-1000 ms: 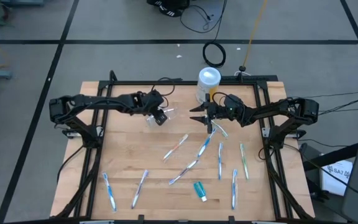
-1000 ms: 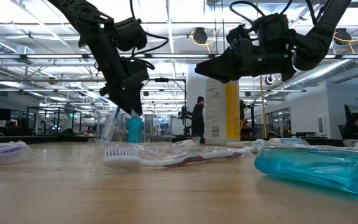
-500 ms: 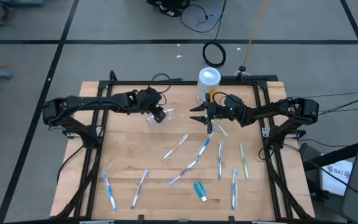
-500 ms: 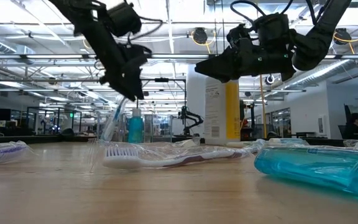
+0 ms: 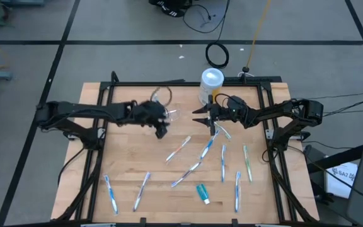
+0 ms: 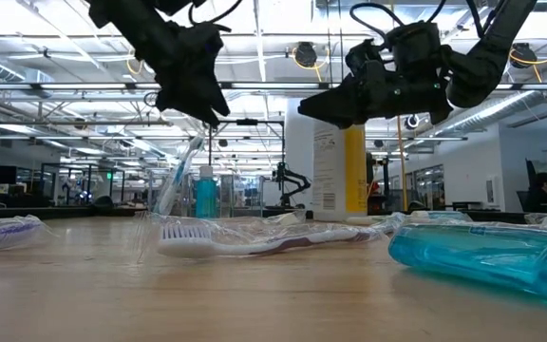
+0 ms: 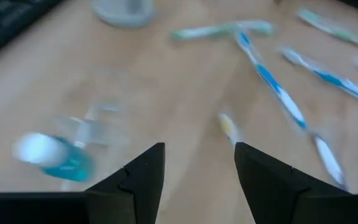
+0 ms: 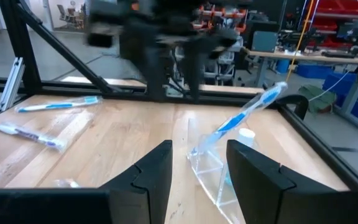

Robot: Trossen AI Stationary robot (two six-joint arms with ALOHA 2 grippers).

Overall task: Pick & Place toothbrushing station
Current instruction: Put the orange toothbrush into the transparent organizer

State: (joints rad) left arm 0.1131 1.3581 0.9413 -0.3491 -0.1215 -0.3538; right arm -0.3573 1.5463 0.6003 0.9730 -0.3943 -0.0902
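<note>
High view: left hand point(image 5: 161, 128), released and empty, hangs just off the clear cup point(image 5: 171, 116), which stands toward the tabletop's point(image 5: 125, 161) far edge holding a brush and a tube. The nearest loose toothbrush point(image 5: 178, 149) lies diagonally toward the near edge. Right hand point(image 5: 201, 118), released and empty, hangs farther right, beside the white canister point(image 5: 209, 84).

The worktop point(image 5: 131, 157) is pale wood with a black frame. Toothbrushes point(image 5: 222, 162) are blue and white, the toothpaste tube point(image 5: 202, 193) teal, the canister point(image 5: 210, 85) white with a white lid.
</note>
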